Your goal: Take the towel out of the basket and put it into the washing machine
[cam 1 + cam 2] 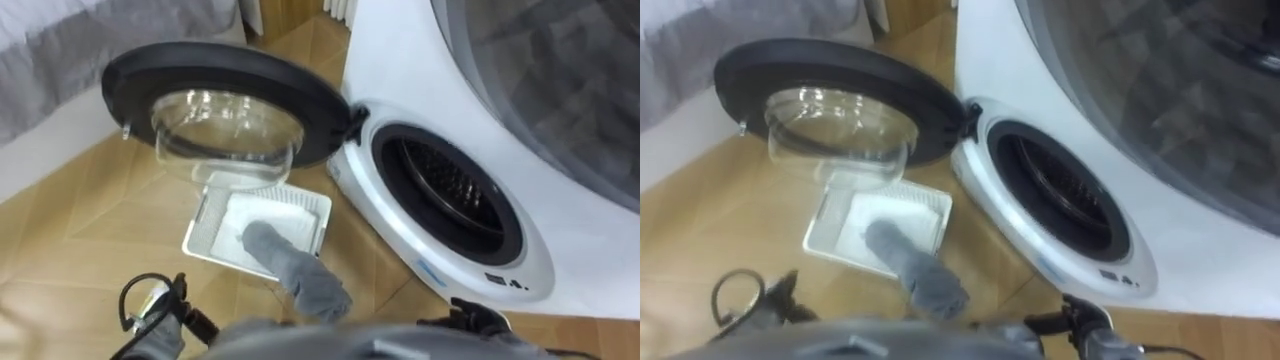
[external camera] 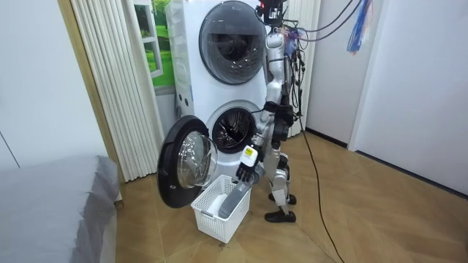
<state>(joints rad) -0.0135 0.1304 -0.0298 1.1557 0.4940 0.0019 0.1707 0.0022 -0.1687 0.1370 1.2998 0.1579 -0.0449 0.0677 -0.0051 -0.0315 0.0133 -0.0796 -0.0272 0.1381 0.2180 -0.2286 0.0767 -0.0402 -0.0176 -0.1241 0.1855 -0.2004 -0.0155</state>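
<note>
The left hand (image 2: 246,169) hangs over the floor beside the white basket. Its fingers are open, clear of the grey towel's (image 2: 229,202) top end.

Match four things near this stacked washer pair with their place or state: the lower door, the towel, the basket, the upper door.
Things:
1 round black-rimmed glass door of the lower washing machine
2 grey towel
3 white plastic basket
4 round dark door of the upper machine

Place or state:
A shut
B standing on the wooden floor
C swung open
D draped over the basket's rim

Pairs: 1-C, 2-D, 3-B, 4-A
</note>
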